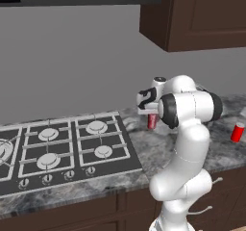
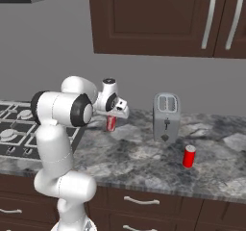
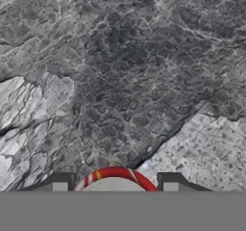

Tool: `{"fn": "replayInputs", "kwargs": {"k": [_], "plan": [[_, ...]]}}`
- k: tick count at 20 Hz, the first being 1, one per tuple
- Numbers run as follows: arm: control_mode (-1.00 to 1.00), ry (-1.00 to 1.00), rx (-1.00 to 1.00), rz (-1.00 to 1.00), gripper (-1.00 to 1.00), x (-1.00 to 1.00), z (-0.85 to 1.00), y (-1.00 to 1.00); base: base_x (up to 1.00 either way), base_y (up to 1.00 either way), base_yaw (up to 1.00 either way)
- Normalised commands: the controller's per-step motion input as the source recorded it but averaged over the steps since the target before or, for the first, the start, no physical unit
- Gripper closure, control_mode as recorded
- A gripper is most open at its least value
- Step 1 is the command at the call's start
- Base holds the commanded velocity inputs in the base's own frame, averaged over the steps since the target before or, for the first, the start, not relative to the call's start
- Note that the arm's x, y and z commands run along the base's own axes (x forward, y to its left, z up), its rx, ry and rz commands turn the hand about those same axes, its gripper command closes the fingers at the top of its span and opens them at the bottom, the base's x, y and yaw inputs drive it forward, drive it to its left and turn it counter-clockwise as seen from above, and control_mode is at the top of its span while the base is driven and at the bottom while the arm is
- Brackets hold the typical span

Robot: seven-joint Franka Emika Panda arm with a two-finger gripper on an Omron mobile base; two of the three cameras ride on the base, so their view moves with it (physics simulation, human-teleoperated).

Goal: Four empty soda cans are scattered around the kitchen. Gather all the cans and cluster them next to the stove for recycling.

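Your gripper [image 3: 115, 184] is clamped on a can [image 1: 152, 121] just right of the stove [image 1: 62, 148] edge; bare worktop [image 2: 139, 158] stretches toward the toaster [image 2: 166, 117].

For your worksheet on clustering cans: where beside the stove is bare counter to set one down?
Bare marble lies between the stove and the toaster, in front of the can in the claw. Another can stands right of the toaster.
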Motion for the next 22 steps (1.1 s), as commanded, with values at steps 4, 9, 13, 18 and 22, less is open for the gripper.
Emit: {"fn": "replayInputs", "kwargs": {"k": [4, 9, 13, 18, 22], "plan": [[-1.0, -0.2, 0.0, 0.0, 1.0, -0.09, -0.19, 0.0, 0.0, 0.0, 0.0], [-1.0, -0.18, 0.0, 0.0, 1.0, -0.09, -0.29, 0.0, 0.0, 0.0, 0.0], [-1.0, 0.0, 0.0, 0.01, 1.0, 0.0, -0.19, 0.0, 0.0, 0.0, 0.0], [-1.0, 0.0, 0.0, 0.0, -1.0, 0.0, 0.0, 0.0, 0.0, 0.0, 0.0], [-1.0, 0.0, 0.0, 0.0, -1.0, 0.0, 0.0, 0.0, 0.0, 0.0, 0.0]]}}
